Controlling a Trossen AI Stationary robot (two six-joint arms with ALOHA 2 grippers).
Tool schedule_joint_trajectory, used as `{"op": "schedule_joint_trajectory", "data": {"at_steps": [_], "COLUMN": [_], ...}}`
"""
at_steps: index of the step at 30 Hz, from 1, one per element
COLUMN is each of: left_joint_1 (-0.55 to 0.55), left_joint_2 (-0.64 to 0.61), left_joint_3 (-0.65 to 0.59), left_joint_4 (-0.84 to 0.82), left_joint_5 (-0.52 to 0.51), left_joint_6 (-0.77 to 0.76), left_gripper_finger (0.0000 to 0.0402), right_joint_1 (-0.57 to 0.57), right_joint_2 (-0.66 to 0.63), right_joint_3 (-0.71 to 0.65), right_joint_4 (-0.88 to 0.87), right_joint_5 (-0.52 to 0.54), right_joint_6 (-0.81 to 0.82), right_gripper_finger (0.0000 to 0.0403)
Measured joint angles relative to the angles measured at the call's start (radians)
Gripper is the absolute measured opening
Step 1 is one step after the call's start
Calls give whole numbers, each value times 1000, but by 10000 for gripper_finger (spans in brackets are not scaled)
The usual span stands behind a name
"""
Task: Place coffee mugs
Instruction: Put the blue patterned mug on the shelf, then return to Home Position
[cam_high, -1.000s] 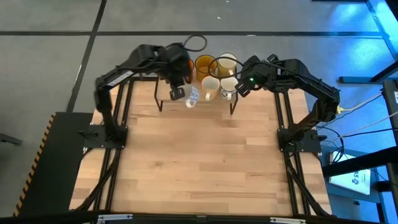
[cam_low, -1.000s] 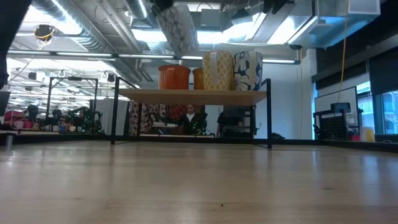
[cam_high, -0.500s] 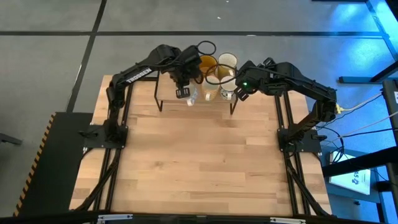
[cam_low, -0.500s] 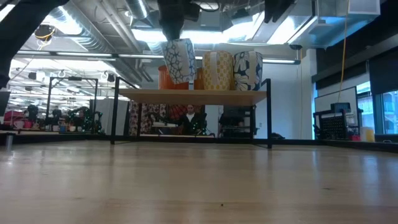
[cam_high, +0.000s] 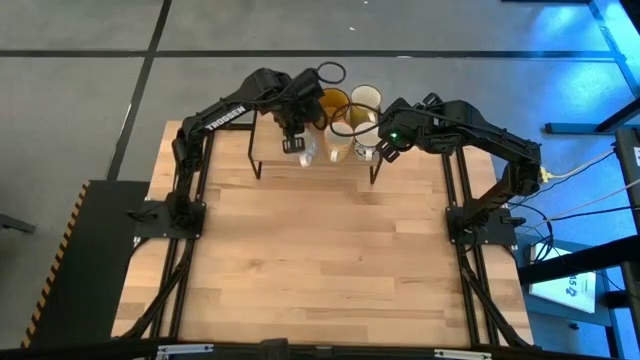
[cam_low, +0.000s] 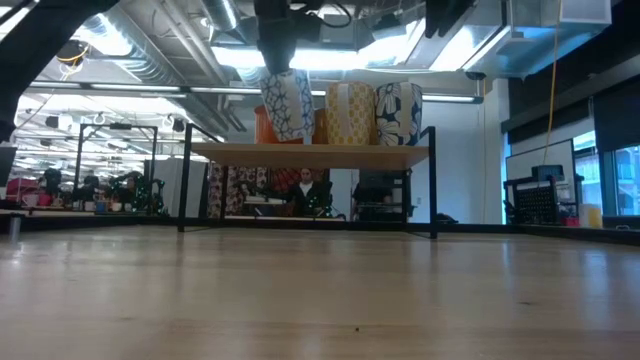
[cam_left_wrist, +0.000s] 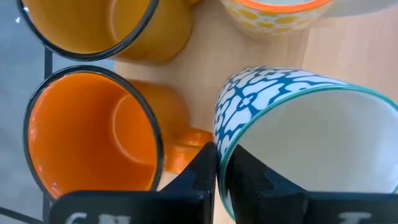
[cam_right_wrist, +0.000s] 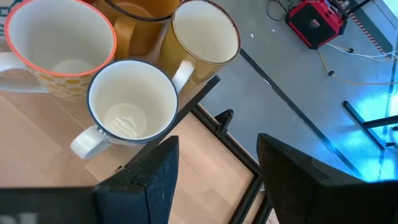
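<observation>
High view: the left gripper (cam_high: 293, 143) sits over the raised shelf (cam_high: 262, 140) at the table's far edge, holding the blue-patterned white mug (cam_high: 308, 151) just beside the other mugs; it has barely shifted from half a second ago, after coming down from higher up a second ago. The right gripper (cam_high: 383, 148) hovers at the shelf's right end, unchanged.

Low view: the patterned mug (cam_low: 288, 104) hangs tilted under the left gripper, a touch lower than half a second ago, its base close to the shelf top (cam_low: 310, 151) and in front of the orange mug (cam_low: 262, 124). The yellow-patterned mug (cam_low: 350, 112) and the blue-flowered mug (cam_low: 398, 112) stand upright as before.

Left wrist view: the fingers (cam_left_wrist: 200, 171) pinch the patterned mug's rim (cam_left_wrist: 249, 121), beside the bright orange mug (cam_left_wrist: 93, 137) and amber mug (cam_left_wrist: 106, 28).

Right wrist view: the right fingers (cam_right_wrist: 152, 171) stand apart and empty, near a white dark-rimmed mug (cam_right_wrist: 132, 102), an orange-rimmed mug (cam_right_wrist: 59, 46) and a cream-yellow mug (cam_right_wrist: 205, 37)
</observation>
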Motion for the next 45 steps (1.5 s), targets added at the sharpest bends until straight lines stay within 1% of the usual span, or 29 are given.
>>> {"op": "schedule_joint_trajectory", "data": {"at_steps": [3, 11, 16, 23, 26, 31, 35, 45], "left_joint_1": [1, 0, 0, 0, -1, -3, -10, -22], "left_joint_2": [5, 13, 13, 13, 13, 13, 11, 3], "left_joint_3": [0, -1, -1, -1, -1, -1, -1, -1], "left_joint_4": [3, 15, 26, 57, 67, 83, 86, 86], "left_joint_5": [-3, -6, -7, -10, -11, -32, -91, -91], "left_joint_6": [4, 3, -1, -3, -3, -3, -2, -4], "left_gripper_finger": [26, 28, 51, 94, 105, 109, 109, 109], "right_joint_1": [0, 0, 0, 0, 0, 0, 0, 0], "right_joint_2": [0, 0, 0, 0, 0, 0, 0, 0], "right_joint_3": [0, 0, 0, 0, 0, 0, 0, 0], "right_joint_4": [0, 0, 0, 0, 0, 0, 1, 6], "right_joint_5": [0, -19, -26, -26, -26, -26, -26, -26], "right_joint_6": [1, 3, 3, 3, 3, 3, 3, 3], "right_gripper_finger": [205, 205, 205, 205, 205, 205, 205, 205]}}
